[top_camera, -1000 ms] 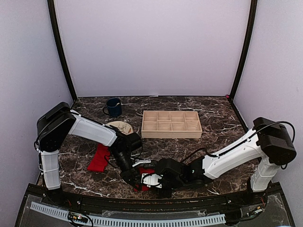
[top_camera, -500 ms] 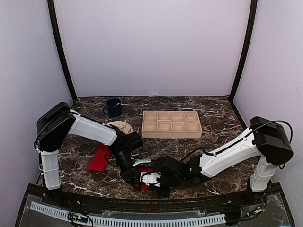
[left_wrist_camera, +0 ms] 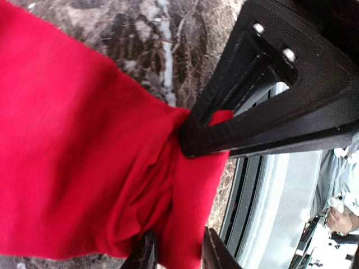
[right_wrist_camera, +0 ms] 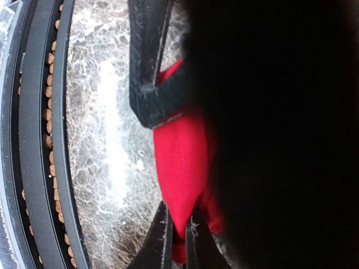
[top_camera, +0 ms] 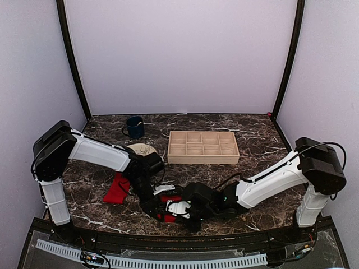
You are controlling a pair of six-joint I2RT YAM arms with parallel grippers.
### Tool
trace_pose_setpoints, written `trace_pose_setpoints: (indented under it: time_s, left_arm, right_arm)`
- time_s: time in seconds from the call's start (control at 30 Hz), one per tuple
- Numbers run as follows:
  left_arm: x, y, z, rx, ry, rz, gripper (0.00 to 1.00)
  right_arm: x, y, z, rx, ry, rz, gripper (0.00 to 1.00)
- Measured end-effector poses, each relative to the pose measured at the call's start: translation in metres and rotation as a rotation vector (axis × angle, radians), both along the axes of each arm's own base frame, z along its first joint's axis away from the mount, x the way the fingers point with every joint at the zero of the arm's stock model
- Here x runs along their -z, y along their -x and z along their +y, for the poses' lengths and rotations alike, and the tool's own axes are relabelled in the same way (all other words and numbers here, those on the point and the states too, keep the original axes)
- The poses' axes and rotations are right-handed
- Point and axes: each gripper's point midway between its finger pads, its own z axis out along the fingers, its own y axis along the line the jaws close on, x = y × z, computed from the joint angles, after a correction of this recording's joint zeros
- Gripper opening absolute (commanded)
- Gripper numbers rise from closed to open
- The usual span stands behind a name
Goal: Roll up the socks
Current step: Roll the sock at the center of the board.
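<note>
Top view: I count two bright red fabric socks. The flat sock [top_camera: 117, 188] lies on the left. The bunched sock [top_camera: 171, 199] lies near the front edge, mostly hidden under my left gripper [top_camera: 159, 212] and right gripper [top_camera: 169, 209].

Left wrist: my fingertips are cut off, with red cloth between them; I cannot tell whether they grip it.

Right wrist: my jaws pinch the bunched sock [right_wrist_camera: 179, 162]; a dark blur hides the rest.

A dark blurred mass [right_wrist_camera: 280, 134] hides much of the sock [right_wrist_camera: 182, 162].
</note>
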Motion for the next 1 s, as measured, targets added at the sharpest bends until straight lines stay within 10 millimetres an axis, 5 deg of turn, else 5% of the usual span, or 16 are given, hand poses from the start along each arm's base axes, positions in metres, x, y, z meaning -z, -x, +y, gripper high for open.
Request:
trace_pose_setpoints:
  time_s: [1.0]
  left_arm:
    - [-0.002,-0.033,0.022,-0.17,-0.063,-0.167,0.39]
  right_arm:
    - [0.0,-0.01,0.008,0.106,0.005,0.146,0.02]
